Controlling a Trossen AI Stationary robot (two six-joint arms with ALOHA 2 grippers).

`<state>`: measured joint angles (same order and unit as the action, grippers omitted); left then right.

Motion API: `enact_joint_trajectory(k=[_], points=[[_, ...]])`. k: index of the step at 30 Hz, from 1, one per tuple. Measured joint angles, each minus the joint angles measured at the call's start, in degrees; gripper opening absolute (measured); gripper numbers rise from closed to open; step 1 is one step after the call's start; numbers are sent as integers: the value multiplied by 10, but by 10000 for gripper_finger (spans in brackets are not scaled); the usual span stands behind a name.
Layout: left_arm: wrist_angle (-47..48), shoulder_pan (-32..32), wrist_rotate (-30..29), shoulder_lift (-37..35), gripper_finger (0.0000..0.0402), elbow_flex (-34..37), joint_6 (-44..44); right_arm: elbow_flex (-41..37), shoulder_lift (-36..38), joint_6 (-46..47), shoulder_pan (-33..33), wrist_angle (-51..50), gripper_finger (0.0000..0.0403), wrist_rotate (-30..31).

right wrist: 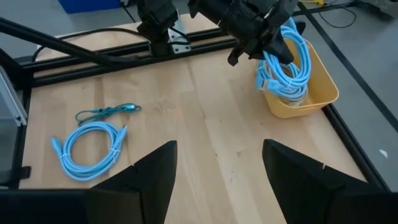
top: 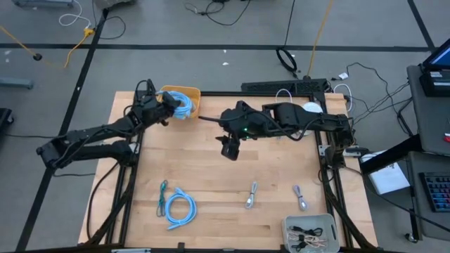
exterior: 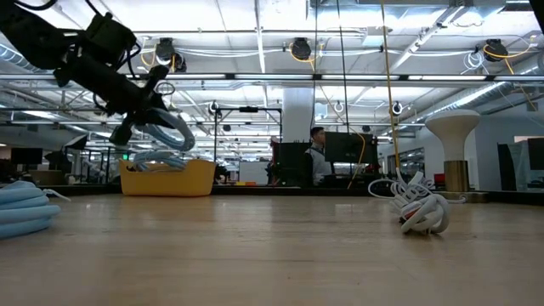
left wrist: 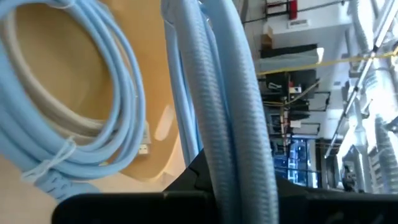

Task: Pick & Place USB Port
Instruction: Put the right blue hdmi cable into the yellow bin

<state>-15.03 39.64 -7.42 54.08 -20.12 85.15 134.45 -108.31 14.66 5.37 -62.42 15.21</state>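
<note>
While over yellow bin [top: 193, 95], left fingers [left wrist: 205, 177] clamp blue cable [left wrist: 230, 112]; right fingers [right wrist: 155, 171] wide.

Your left gripper [top: 171, 105] clamped, arm stretched far | your right gripper [top: 230, 149] fingers spread (pointing down), mid-table

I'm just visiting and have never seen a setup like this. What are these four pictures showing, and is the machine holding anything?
Two robot arms work at a wooden table. One picture looks down from above, one looks level across the tabletop, and two come from cameras on the arms' wrists. The left gripper is shut on a light blue cable, holding it over a yellow bin. The right gripper hangs open and empty over mid-table. Another blue cable coil, some short cables and a grey tray lie nearer the front.
</note>
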Motion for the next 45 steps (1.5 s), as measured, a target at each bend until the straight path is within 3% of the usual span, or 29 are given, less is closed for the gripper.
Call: enact_joint_trajectory(k=[6,11,17,21,24,30,34,41,45], points=[[-5,25,2,0,32,0,16,0,0,-1,8,13,224,-1],[1,41,12,0,102,0,15,0,0,-2,24,26,224,-1],[-5,54,64,15,202,0,27,0,0,-8,35,51,224,1],[-27,50,76,33,234,0,36,0,0,-10,34,52,224,1],[-31,45,75,42,200,0,43,0,0,-10,34,52,224,2],[-31,46,80,61,35,0,56,0,0,-9,34,52,224,1],[-47,56,78,79,37,0,65,0,0,-8,34,52,224,1],[-136,61,47,96,36,0,-4,0,0,-8,36,52,224,0],[-132,73,75,117,36,0,23,0,0,-8,38,52,224,0]])
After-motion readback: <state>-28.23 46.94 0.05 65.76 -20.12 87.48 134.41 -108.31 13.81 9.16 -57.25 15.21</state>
